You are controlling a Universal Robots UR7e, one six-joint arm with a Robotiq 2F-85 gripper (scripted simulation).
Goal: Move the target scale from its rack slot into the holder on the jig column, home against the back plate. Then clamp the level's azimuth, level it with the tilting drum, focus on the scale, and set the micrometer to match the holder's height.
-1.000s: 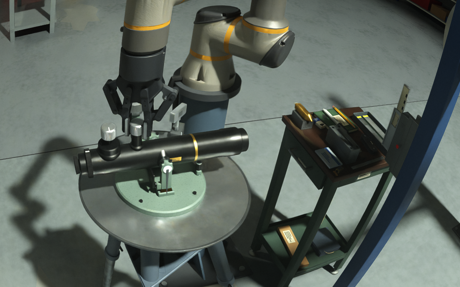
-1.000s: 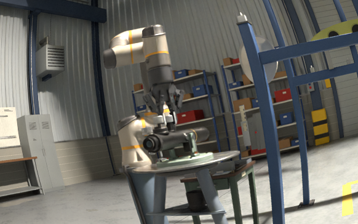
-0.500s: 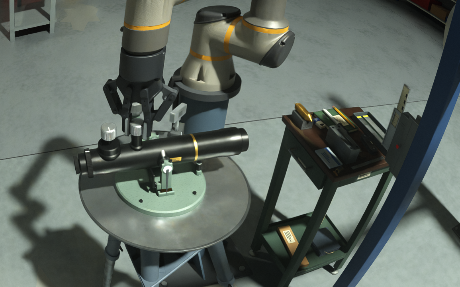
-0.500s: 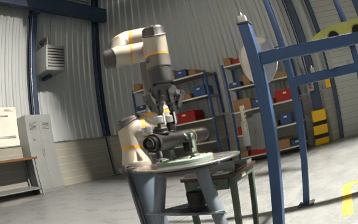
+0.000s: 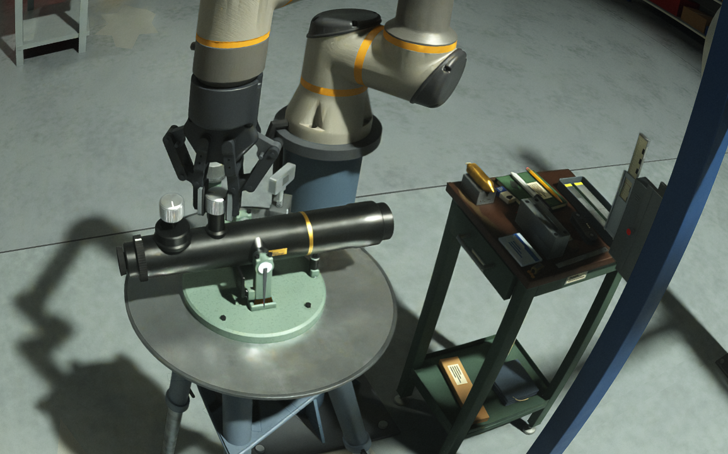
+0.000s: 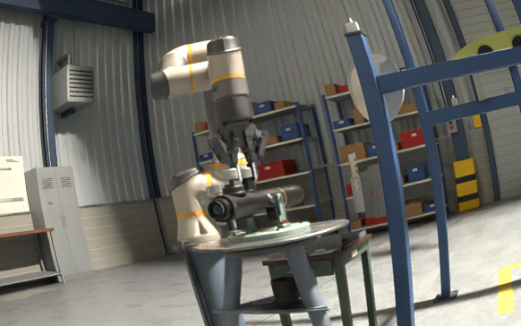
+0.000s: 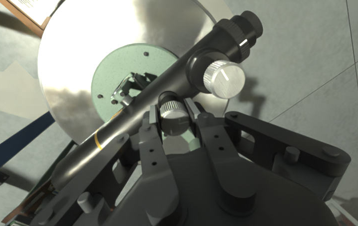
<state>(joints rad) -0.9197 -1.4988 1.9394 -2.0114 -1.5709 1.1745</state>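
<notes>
The gripper [image 7: 171, 113] [image 5: 217, 195] points straight down over the eyepiece end of the level's black telescope [image 5: 259, 237]. A small knurled silver knob [image 7: 173, 116] [image 5: 216, 206] on top of the tube is between its open fingers. A larger silver knob [image 7: 224, 79] [image 5: 172, 208] with a white index line sits beside it toward the eyepiece. The level stands on a green base [image 5: 253, 299] on a round steel table [image 5: 259, 322]. The target scale [image 5: 634, 169] stands upright in the grey holder on the blue jig column [image 5: 637, 305], at the right.
The robot's own base [image 5: 321, 169] stands just behind the level table. A green tool stand [image 5: 530, 226] with a rack and small tools is to the right, close to the blue jig frame. Shelving [image 6: 310, 147] lines the far wall.
</notes>
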